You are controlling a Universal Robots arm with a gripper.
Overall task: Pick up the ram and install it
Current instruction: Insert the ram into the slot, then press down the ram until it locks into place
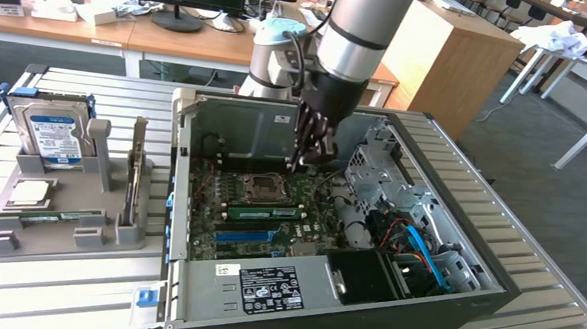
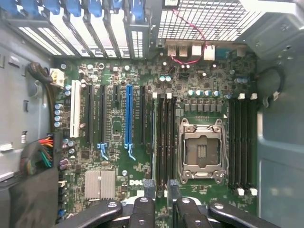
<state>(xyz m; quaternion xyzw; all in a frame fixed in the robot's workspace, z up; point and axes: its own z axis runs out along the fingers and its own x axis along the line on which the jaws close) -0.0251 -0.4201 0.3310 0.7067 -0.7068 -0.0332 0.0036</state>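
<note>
The ram (image 1: pixel 262 208), a green stick, stands on edge in a slot of the board (image 1: pixel 234 223), directly under the gripper (image 1: pixel 305 161) and clear of it, just beside the socket (image 1: pixel 263 185). The gripper is spread and holds nothing: in the wrist view its two fingers (image 2: pixel 148 192) stand apart, with bare board between them.

The arm (image 1: pixel 364 34) comes down steeply from above into the open case (image 1: pixel 191 130), wrist vertical, fingers pointing straight down at the board and hanging above it without touching.

The exterior view also takes in a second ram (image 1: pixel 53 215), standing on edge in the grey tray (image 1: pixel 43 243), well away from the gripper and outside the case, near a hard drive (image 1: pixel 55 135) standing upright.

The wrist view looks straight down on the board (image 2: pixel 142 166). The gripper (image 2: pixel 161 190) straddles the line of the dark slots (image 2: pixel 166 137), which run away from its tips, with the socket (image 2: pixel 199 147) to one side and a blue slot (image 2: pixel 128 118) to the other. Whether a stick sits in those slots I cannot tell from that angle.
</note>
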